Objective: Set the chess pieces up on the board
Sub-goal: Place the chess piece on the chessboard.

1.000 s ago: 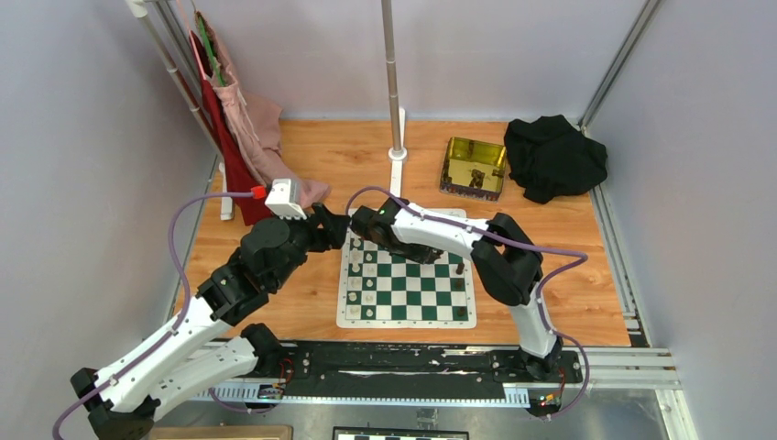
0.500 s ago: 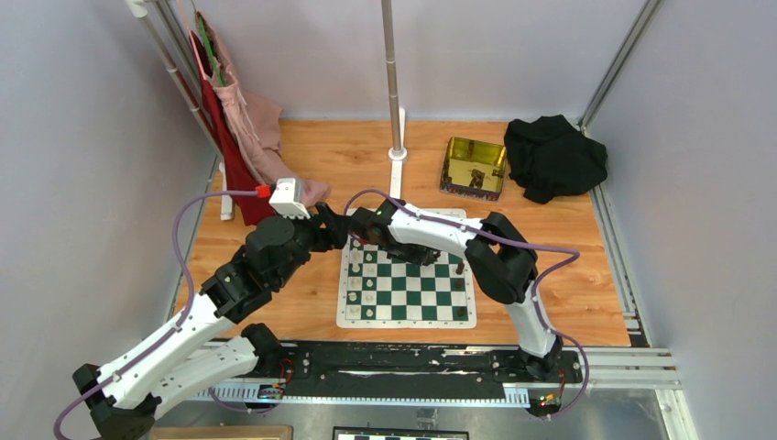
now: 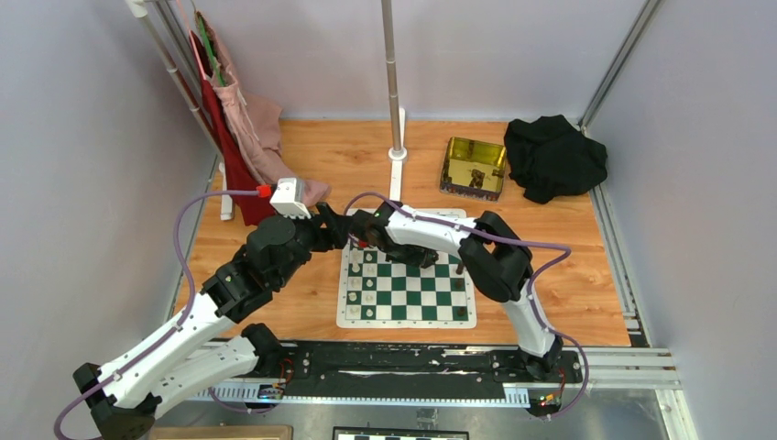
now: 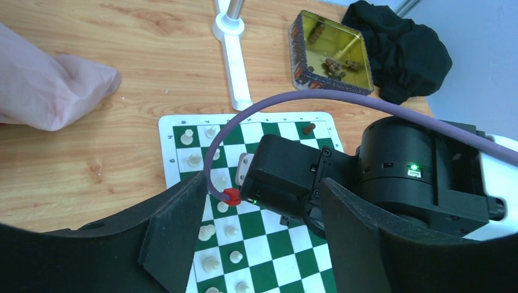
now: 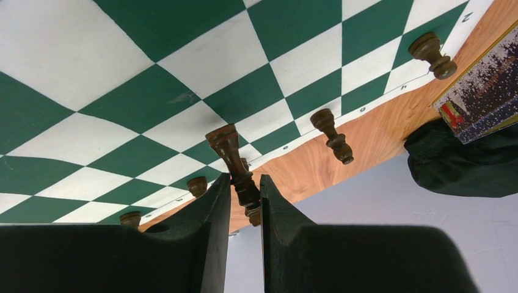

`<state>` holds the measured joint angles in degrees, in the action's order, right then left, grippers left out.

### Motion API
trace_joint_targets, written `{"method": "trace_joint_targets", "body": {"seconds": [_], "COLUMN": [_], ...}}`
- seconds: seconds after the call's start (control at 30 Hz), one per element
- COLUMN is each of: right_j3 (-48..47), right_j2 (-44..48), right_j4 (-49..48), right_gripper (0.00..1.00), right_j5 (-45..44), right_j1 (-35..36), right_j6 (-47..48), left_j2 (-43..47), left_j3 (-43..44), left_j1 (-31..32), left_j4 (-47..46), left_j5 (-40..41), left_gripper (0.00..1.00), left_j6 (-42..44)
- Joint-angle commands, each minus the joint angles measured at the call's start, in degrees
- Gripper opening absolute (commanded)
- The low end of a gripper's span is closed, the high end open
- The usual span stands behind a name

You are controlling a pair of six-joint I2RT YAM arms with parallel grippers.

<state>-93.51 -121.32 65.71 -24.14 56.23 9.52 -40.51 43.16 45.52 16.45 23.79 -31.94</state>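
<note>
My right gripper point(image 5: 245, 186) is shut on a dark brown chess piece point(image 5: 235, 165), gripped by its upper half with its base pointing at the board point(image 5: 73, 55). More dark pieces point(image 5: 331, 135) stand along the board's edge behind it. From above, the right gripper point(image 3: 364, 236) is over the far middle part of the green and white board point(image 3: 403, 321). My left gripper point(image 4: 264, 189) is open and holds nothing. It hovers at the board's far-left corner point(image 3: 341, 225), and the right wrist fills the gap between its fingers point(image 4: 171, 232). Cream-white pieces point(image 4: 231, 231) stand in two columns on the left side.
A gold tin point(image 3: 475, 167) holding more dark pieces sits behind the board to the right, beside a black cloth point(image 3: 554, 156). A metal pole point(image 3: 394, 82) on a white base stands behind the board. Pink and red cloths point(image 3: 252, 128) hang at the far left.
The right gripper has shifted a little left over the far middle part of the board with the dark piece in it. The left arm has barely moved.
</note>
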Motion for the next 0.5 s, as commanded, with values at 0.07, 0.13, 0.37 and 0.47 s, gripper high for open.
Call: {"method": "trace_joint_targets", "body": {"seconds": [0.07,0.13,0.37,0.47], "right_j3": [-1.7,-1.8,-2.6,-2.9], "right_j2": [-1.8,-2.0,-2.0,-1.7], "right_j4": [1.2,1.1,1.1,1.1], "right_gripper": [0.23,0.26,0.34,0.37], "right_j5": [0.7,0.8,1.5,2.0], "right_j1": [-0.4,-0.4,-0.4,-0.4], "right_j6": [1.1,1.0,0.9,0.9], "left_j2": [-0.1,0.0,0.1,0.1], "left_j3": [0.5,0.5,0.4,0.4], "left_j1": [0.5,0.5,0.5,0.5], "left_j4": [-1.6,-1.7,-1.6,-1.6], "left_j5": [0.2,0.2,0.2,0.2], "left_gripper": [0.73,0.73,0.73,0.72], "left_j6": [-0.1,-0.1,0.1,0.0]}}
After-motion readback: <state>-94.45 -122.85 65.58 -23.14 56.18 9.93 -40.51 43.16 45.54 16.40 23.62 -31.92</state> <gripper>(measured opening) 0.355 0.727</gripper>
